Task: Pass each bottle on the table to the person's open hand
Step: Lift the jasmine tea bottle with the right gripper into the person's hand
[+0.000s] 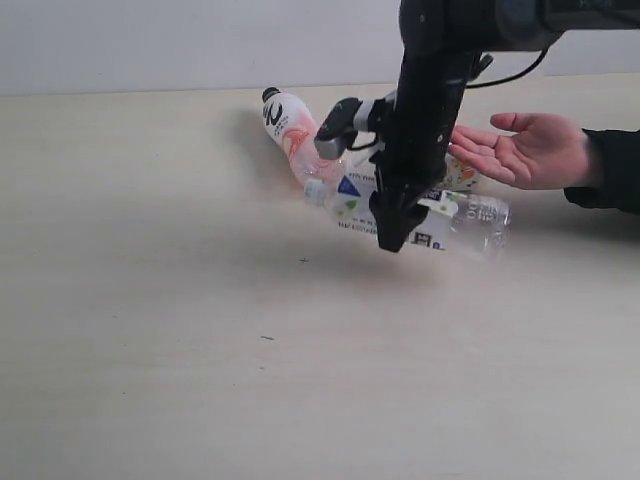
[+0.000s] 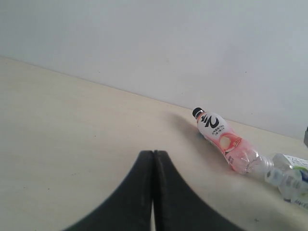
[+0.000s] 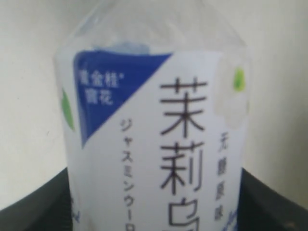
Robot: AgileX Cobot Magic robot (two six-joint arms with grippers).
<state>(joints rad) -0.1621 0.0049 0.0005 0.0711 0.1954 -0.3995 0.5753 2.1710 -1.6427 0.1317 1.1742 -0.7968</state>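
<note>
My right gripper (image 1: 395, 232) reaches down from above and is shut on a white-green labelled bottle (image 1: 350, 200). The bottle lies sideways, low over the table (image 1: 150, 300), with its white cap pointing left. In the right wrist view its label (image 3: 159, 134) fills the frame between my black fingers (image 3: 276, 207). The person's open hand (image 1: 525, 150) waits palm-up just right of the arm. The pink-labelled bottle (image 1: 290, 130) (image 2: 221, 139) lies behind, its black cap pointing away. A white-green carton (image 1: 462, 177) lies under the hand. My left gripper (image 2: 153, 156) is shut and empty, away from the bottles.
The black sleeve (image 1: 610, 170) rests at the right edge of the table. A pale wall (image 1: 200, 40) runs behind the table's far edge. A clear bottle end (image 1: 485, 215) shows right of my right gripper, and a white cap (image 2: 288, 180) at the left wrist view's edge.
</note>
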